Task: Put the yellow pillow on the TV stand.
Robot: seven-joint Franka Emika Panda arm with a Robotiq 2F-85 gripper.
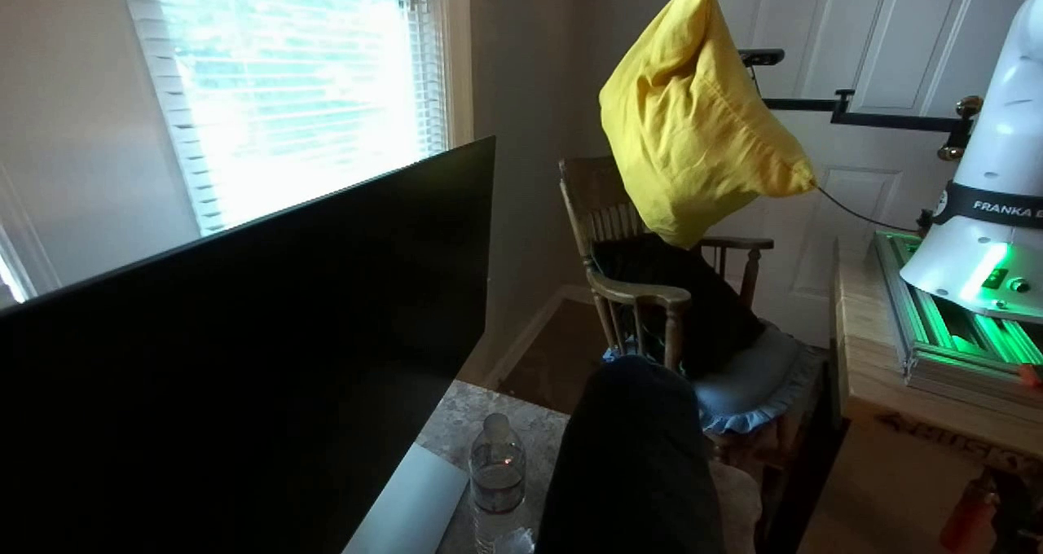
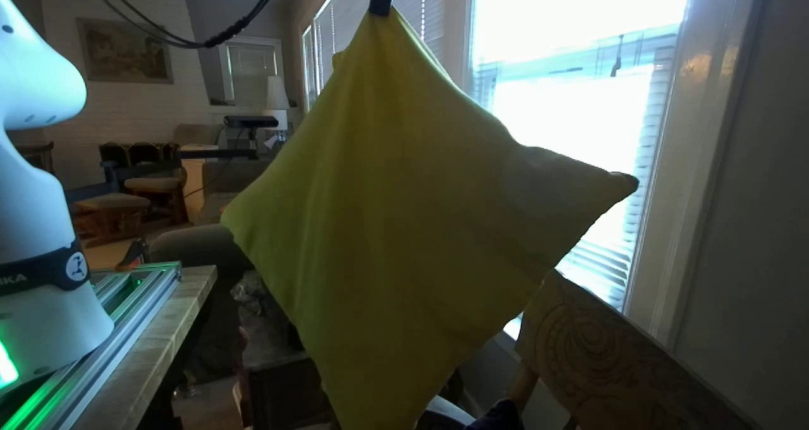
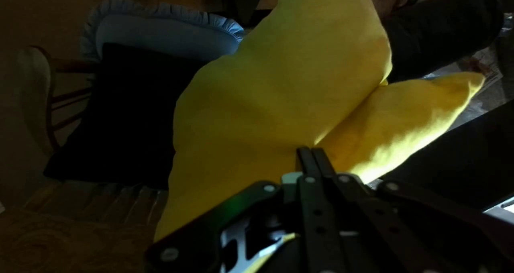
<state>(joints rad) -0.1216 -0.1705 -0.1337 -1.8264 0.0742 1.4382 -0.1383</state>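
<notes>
One gripper (image 3: pixel 311 149), lower middle of the wrist view, pinched the yellow pillow (image 3: pixel 273 92); fingers (image 3: pixel 306 164) stood close together, fabric drawn in at their tips. Pillow swelled up through mid-frame, a narrower lobe running off to the right. Beyond it, at left: black cloth (image 3: pixel 132 116) on the chair (image 3: pixel 34 96), with a pale blue frilled pad (image 3: pixel 164 34) at upper left.

In both exterior views the pillow hung in the air, corner up. In an exterior view it filled the centre, lowest corner cut by the bottom edge. Arm (image 2: pixel 25 202) at left, on rails (image 2: pixel 161 291) over the table (image 2: pixel 155 341). Farther back, upper left: lamp (image 2: pixel 276 95) and picture (image 2: pixel 125 50).

In an exterior view, black screen (image 1: pixel 269 375) at lower left; bottle (image 1: pixel 499 472) upright on the grey top of the stand (image 1: pixel 538 411), bottom centre; dark rounded shape (image 1: pixel 635 456) to its right, not identified. Pillow was well apart from the stand, right of centre near the top, overlapping the chair back; contact with the black cloth could not be judged. Farthest back: window (image 1: pixel 301 90), upper left; door (image 1: pixel 864 41), upper right.
</notes>
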